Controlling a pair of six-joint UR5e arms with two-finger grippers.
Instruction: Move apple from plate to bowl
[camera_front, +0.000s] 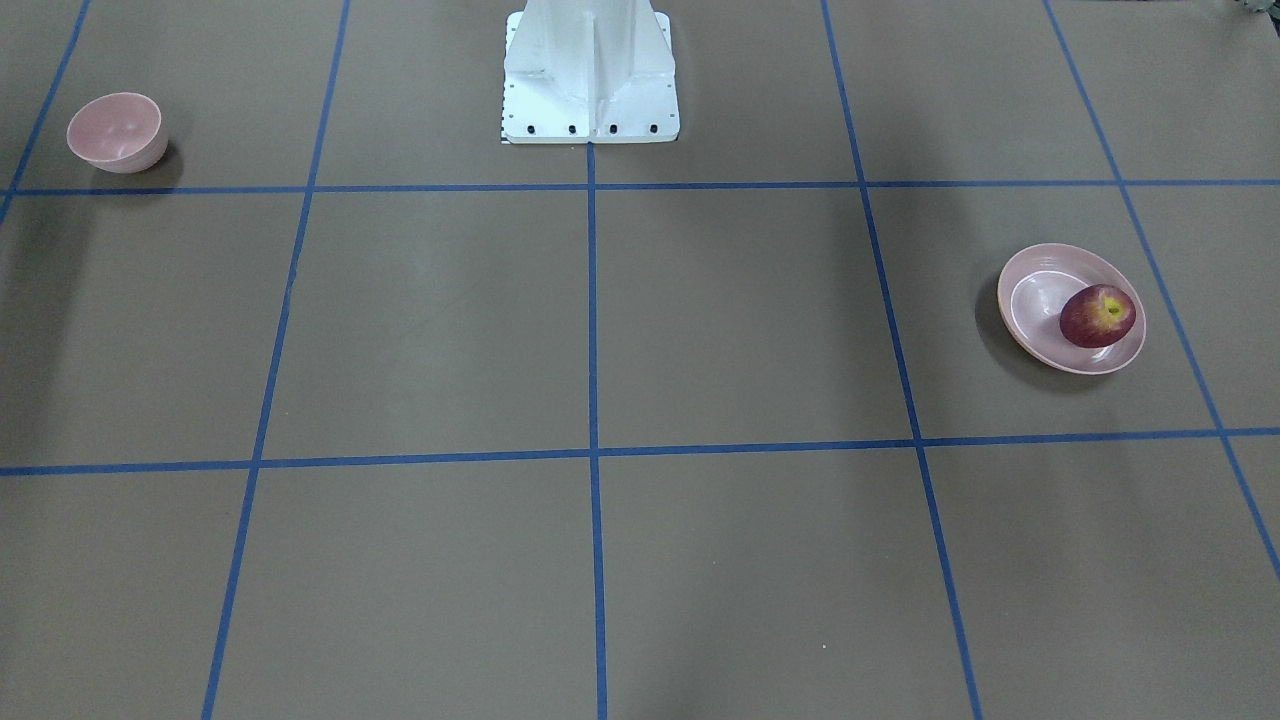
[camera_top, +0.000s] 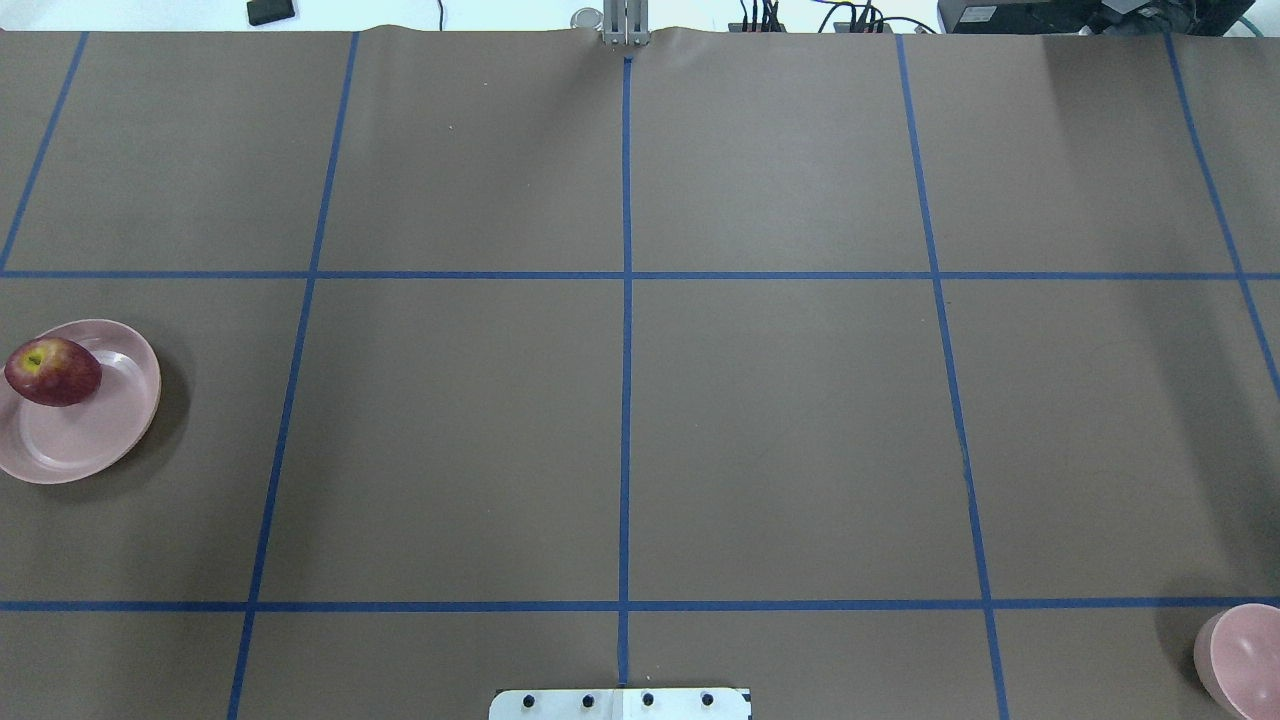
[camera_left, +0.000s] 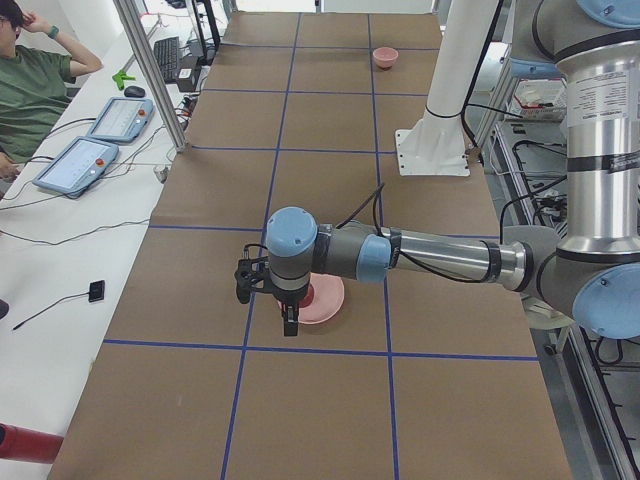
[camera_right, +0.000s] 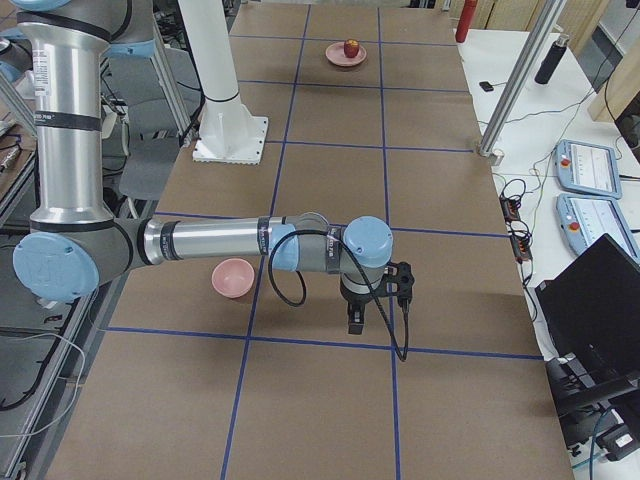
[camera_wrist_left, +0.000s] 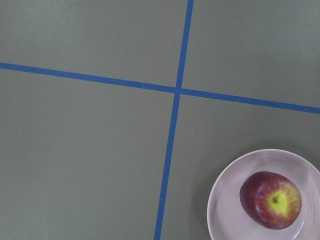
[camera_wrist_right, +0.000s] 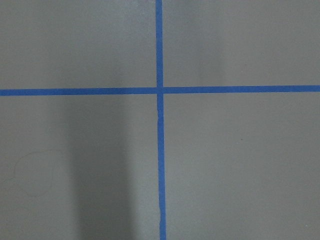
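Left end effector is hanging above the worktop just beside the plate, fingers pointing down. Whether its jaws are standing wide or narrow cannot be told, since only the left side view is showing it. Right end effector is hanging likewise near the bowl, and its opening cannot be told either. The apple is resting on the plate at the right of the front-facing frame, stem hollow facing up, sitting about at the plate's centre. The bowl is standing empty at the upper left of that frame, well apart from the plate. In the left wrist view the apple is lying at the lower right corner, so the left arm, judged the nearer one, is needing to shift toward that corner before descending. Being nearly round, the apple is offering no preferred long axis for the grip.
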